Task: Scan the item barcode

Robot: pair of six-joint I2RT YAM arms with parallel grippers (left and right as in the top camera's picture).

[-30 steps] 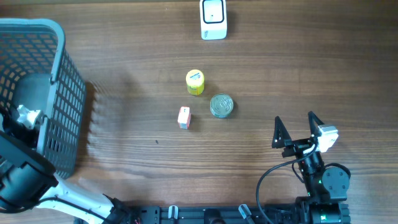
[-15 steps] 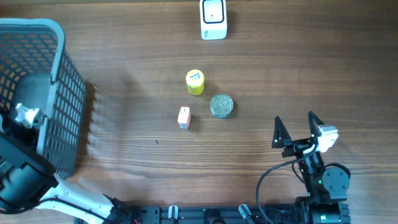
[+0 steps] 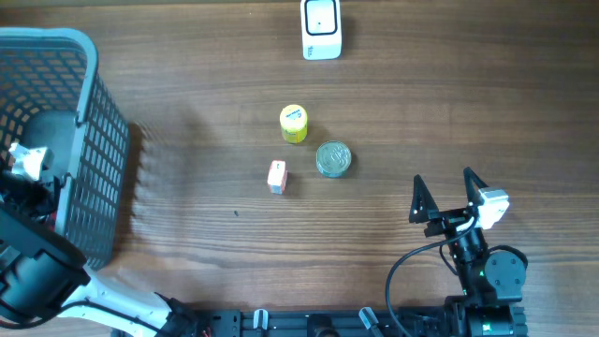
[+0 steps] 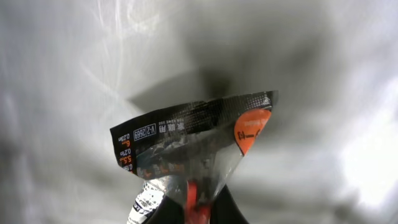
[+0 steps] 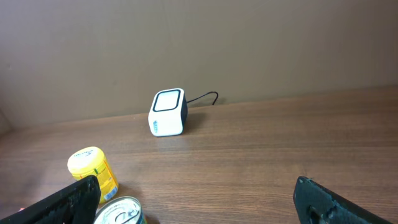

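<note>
Left wrist: packet (image 4: 189, 142) pinched between jaws.

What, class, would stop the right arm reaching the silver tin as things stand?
Probably nothing: the right fingers are open, and only bare table lies between them and the silver tin, which stands apart from the yellow tub.

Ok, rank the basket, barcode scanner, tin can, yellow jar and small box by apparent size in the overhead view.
1. grey basket
2. white barcode scanner
3. tin can and yellow jar, too close to separate
4. small red-and-white box
</note>
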